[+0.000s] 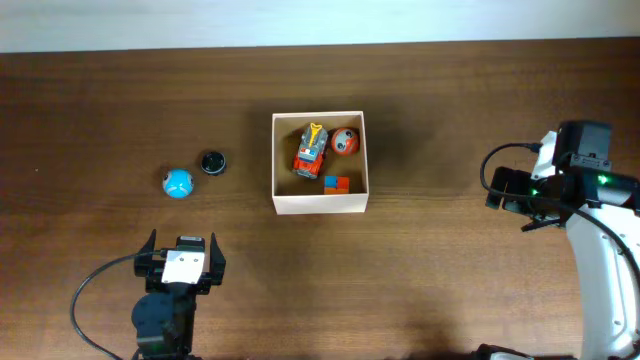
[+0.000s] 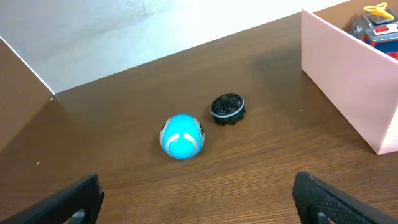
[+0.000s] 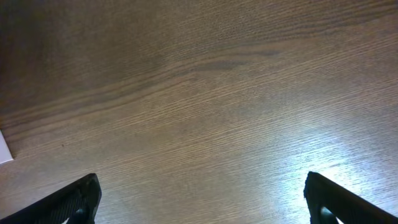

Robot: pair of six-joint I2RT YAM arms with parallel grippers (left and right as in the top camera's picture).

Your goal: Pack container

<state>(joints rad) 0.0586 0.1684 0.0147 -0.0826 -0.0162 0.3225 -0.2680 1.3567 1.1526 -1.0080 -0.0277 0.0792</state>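
Observation:
The container [image 1: 320,202] is a square cream-walled box at the table's middle. It holds a red toy truck [image 1: 311,152], an orange ball [image 1: 344,141] and a small orange-and-blue cube [image 1: 337,183]. Its wall also shows in the left wrist view [image 2: 348,81]. A blue ball [image 1: 178,183] and a small black round piece [image 1: 211,162] lie on the table left of the box; both show in the left wrist view, the ball [image 2: 181,136] and the black piece [image 2: 227,108]. My left gripper [image 1: 181,246] is open and empty, below the blue ball. My right gripper [image 1: 497,190] is open and empty, far right of the box.
The wooden table [image 1: 450,280] spreads around the box. A pale wall runs along the table's far edge [image 1: 320,20]. Black cables loop near both arms. The right wrist view shows only bare wood [image 3: 199,93] and a sliver of the box at its left edge.

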